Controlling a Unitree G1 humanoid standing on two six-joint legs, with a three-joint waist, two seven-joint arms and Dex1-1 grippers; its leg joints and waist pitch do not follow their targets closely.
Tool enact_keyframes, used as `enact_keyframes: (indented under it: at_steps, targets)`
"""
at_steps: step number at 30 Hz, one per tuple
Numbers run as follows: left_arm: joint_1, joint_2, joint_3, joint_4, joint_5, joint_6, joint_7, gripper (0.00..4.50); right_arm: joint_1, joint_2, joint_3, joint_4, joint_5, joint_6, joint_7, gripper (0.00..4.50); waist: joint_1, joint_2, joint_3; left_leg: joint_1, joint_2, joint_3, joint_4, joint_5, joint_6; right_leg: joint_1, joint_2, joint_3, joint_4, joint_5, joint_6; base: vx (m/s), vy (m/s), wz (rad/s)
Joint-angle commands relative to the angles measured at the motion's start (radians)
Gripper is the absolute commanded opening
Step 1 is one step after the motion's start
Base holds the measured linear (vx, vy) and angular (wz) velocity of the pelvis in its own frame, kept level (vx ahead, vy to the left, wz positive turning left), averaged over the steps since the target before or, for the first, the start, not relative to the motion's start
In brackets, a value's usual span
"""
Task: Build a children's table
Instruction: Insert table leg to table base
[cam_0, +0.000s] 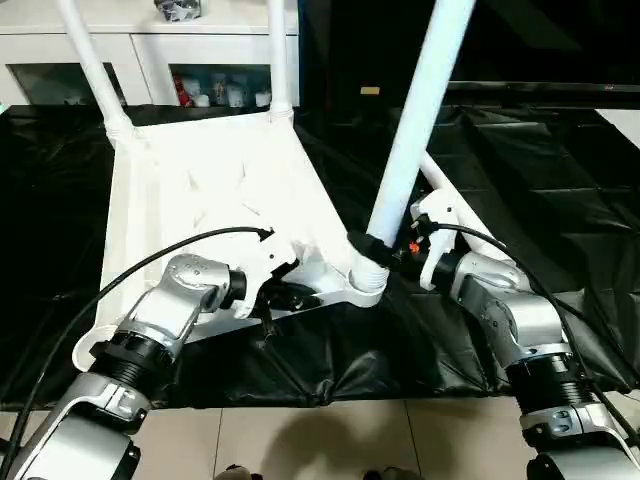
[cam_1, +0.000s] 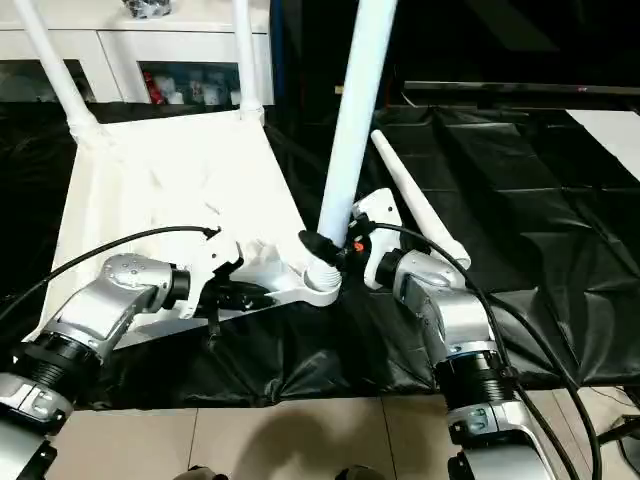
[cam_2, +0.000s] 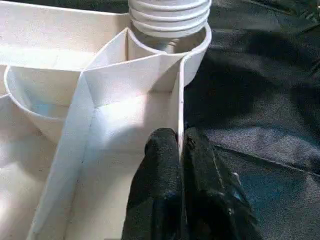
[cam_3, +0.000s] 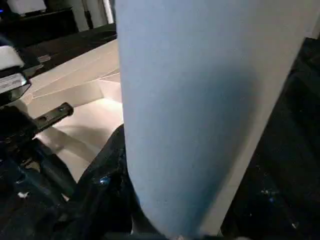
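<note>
An upturned white plastic tabletop (cam_0: 200, 210) lies on crinkled black sheeting (cam_0: 520, 190), ribs showing. The right gripper (cam_0: 372, 250) clasps a smooth tube leg (cam_0: 420, 110) standing in the near corner socket (cam_2: 170, 35) — the left gripper (cam_2: 181, 165) pinches the thin rim wall beside it.

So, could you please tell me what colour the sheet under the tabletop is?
Black sheet, clearest in the left eye view.
</note>
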Motion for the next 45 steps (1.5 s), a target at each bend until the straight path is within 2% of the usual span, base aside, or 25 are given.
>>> enact_keyframes:
  at_steps: [1, 3, 4, 9, 12, 14, 19, 24, 25, 29, 31, 32, 36, 38, 39, 41, 42, 45]
  targets:
    - [0.008, 0.006, -0.007, -0.021, 0.003, 0.002, -0.023, 0.05, -0.023, -0.002, 0.011, 0.025, -0.009, -0.002, 0.013, 1.89, 0.001, 0.005, -0.081, 0.019, 0.008, -0.006, -0.075, -0.294, -0.009, 0.058, -0.033, 0.032, -0.076, -0.312, -0.189, 0.0, 0.0, 0.0]
    - [0.009, 0.008, -0.009, -0.023, 0.004, -0.001, -0.031, 0.0, -0.031, 0.0, 0.023, 0.053, -0.019, -0.005, 0.023, 1.89, 0.001, 0.007, -0.081, 0.02, 0.009, -0.006, -0.075, -0.295, -0.009, 0.057, -0.034, 0.032, -0.075, -0.309, -0.193, 0.0, 0.0, 0.0]
    - [0.009, 0.008, -0.009, -0.023, 0.005, -0.002, -0.034, 0.0, -0.033, 0.001, 0.025, 0.058, -0.021, -0.004, 0.025, 1.89, 0.001, 0.004, -0.08, 0.019, 0.009, -0.006, -0.075, -0.292, -0.007, 0.058, -0.034, 0.032, -0.074, -0.31, -0.195, 0.0, 0.0, 0.0]
    - [0.01, 0.011, -0.011, -0.024, 0.008, -0.005, -0.046, 0.0, -0.042, 0.0, 0.038, 0.084, -0.039, -0.008, 0.028, 1.89, 0.0, 0.003, -0.079, 0.018, 0.009, -0.006, -0.076, -0.291, -0.008, 0.057, -0.034, 0.032, -0.076, -0.322, -0.187, 0.0, 0.0, 0.0]
    - [0.011, 0.012, -0.017, -0.027, 0.01, -0.01, -0.056, 0.0, -0.049, 0.0, 0.039, 0.11, -0.045, -0.022, 0.024, 1.89, -0.001, 0.008, -0.078, 0.02, 0.009, -0.007, -0.076, -0.303, -0.011, 0.055, -0.035, 0.032, -0.077, -0.336, -0.186, 0.0, 0.0, 0.0]
    - [0.012, 0.012, -0.017, -0.027, 0.01, -0.01, -0.057, 0.0, -0.05, 0.0, 0.039, 0.116, -0.044, -0.025, 0.025, 1.89, -0.003, 0.006, -0.077, 0.021, 0.009, -0.007, -0.077, -0.318, -0.013, 0.055, -0.034, 0.032, -0.079, -0.345, -0.186, 0.0, 0.0, 0.0]
    - [0.006, 0.003, -0.019, -0.022, 0.013, -0.01, -0.054, 0.0, -0.043, 0.008, -0.003, 0.15, -0.018, -0.053, 0.018, 1.89, -0.005, 0.008, -0.076, 0.023, 0.009, -0.008, -0.077, -0.339, -0.015, 0.054, -0.035, 0.031, -0.083, -0.369, -0.183, 0.0, 0.0, 0.0]
    - [-0.004, -0.007, -0.005, -0.004, 0.022, -0.012, -0.032, 0.0, 0.019, 0.014, -0.074, 0.14, 0.034, -0.082, 0.014, 1.89, -0.002, 0.009, -0.079, 0.022, 0.01, -0.008, -0.079, -0.327, -0.011, 0.057, -0.034, 0.031, -0.08, -0.325, -0.196, 0.0, 0.0, 0.0]
    - [-0.004, -0.007, -0.005, -0.004, 0.022, -0.012, -0.032, 0.0, 0.019, 0.014, -0.074, 0.14, 0.034, -0.082, 0.014, 1.89, -0.002, 0.014, -0.079, 0.023, 0.01, -0.009, -0.079, -0.328, -0.011, 0.057, -0.034, 0.031, -0.079, -0.321, -0.197, 0.0, 0.0, 0.0]
    - [-0.01, -0.011, 0.0, 0.011, 0.028, -0.02, -0.02, 0.0, 0.075, 0.027, -0.094, 0.14, 0.046, -0.15, 0.008, 1.89, 0.001, 0.016, -0.077, 0.026, 0.01, -0.009, -0.081, -0.353, -0.011, 0.056, -0.034, 0.029, -0.083, -0.334, -0.2, 0.0, 0.0, 0.0]
    - [-0.011, -0.012, 0.0, 0.013, 0.029, -0.021, -0.018, 0.0, 0.083, 0.031, -0.097, 0.143, 0.047, -0.164, 0.004, 1.89, -0.001, 0.014, -0.077, 0.025, 0.009, -0.011, -0.081, -0.357, -0.01, 0.057, -0.034, 0.028, -0.084, -0.353, -0.194, 0.0, 0.0, 0.0]
    - [-0.013, -0.013, 0.001, 0.017, 0.03, -0.023, -0.015, 0.0, 0.095, 0.038, -0.098, 0.146, 0.045, -0.187, -0.004, 1.89, -0.001, 0.017, -0.076, 0.025, 0.009, -0.011, -0.082, -0.361, -0.011, 0.056, -0.035, 0.029, -0.086, -0.366, -0.19, 0.0, 0.0, 0.0]
    - [-0.019, -0.02, 0.006, 0.029, 0.035, -0.028, -0.003, 0.0, 0.142, 0.046, -0.058, 0.13, -0.016, -0.275, -0.03, 1.89, -0.003, 0.015, -0.073, 0.025, 0.008, -0.013, -0.084, -0.396, -0.016, 0.052, -0.035, 0.026, -0.094, -0.421, -0.17, 0.0, 0.0, 0.0]
    - [-0.02, -0.021, 0.007, 0.03, 0.036, -0.028, -0.002, 0.0, 0.146, 0.046, -0.051, 0.124, -0.026, -0.281, -0.038, 1.89, -0.004, 0.016, -0.07, 0.029, 0.007, -0.015, -0.085, -0.417, -0.016, 0.049, -0.035, 0.025, -0.099, -0.466, -0.155, 0.0, 0.0, 0.0]
    - [-0.02, -0.022, 0.007, 0.03, 0.036, -0.029, -0.001, 0.0, 0.149, 0.045, -0.04, 0.12, -0.042, -0.288, -0.049, 1.89, -0.004, 0.011, -0.071, 0.029, 0.007, -0.017, -0.085, -0.418, -0.016, 0.05, -0.036, 0.025, -0.099, -0.486, -0.147, 0.0, 0.0, 0.0]
    - [-0.019, -0.023, 0.01, 0.034, 0.038, -0.033, 0.001, 0.0, 0.156, 0.047, -0.015, 0.11, -0.07, -0.301, -0.063, 1.89, -0.005, 0.012, -0.069, 0.029, 0.007, -0.017, -0.086, -0.425, -0.017, 0.047, -0.036, 0.024, -0.103, -0.51, -0.135, 0.0, 0.0, 0.0]
    - [-0.019, -0.024, 0.01, 0.035, 0.039, -0.035, 0.002, 0.0, 0.158, 0.049, -0.006, 0.103, -0.074, -0.299, -0.066, 1.89, -0.007, 0.007, -0.069, 0.029, 0.007, -0.018, -0.086, -0.433, -0.018, 0.046, -0.036, 0.024, -0.105, -0.524, -0.128, 0.0, 0.0, 0.0]
    - [-0.017, -0.025, 0.011, 0.036, 0.041, -0.037, 0.003, 0.0, 0.156, 0.054, 0.006, 0.097, -0.077, -0.293, -0.069, 1.89, -0.008, 0.008, -0.068, 0.03, 0.006, -0.019, -0.086, -0.442, -0.015, 0.044, -0.037, 0.024, -0.108, -0.551, -0.116, 0.0, 0.0, 0.0]
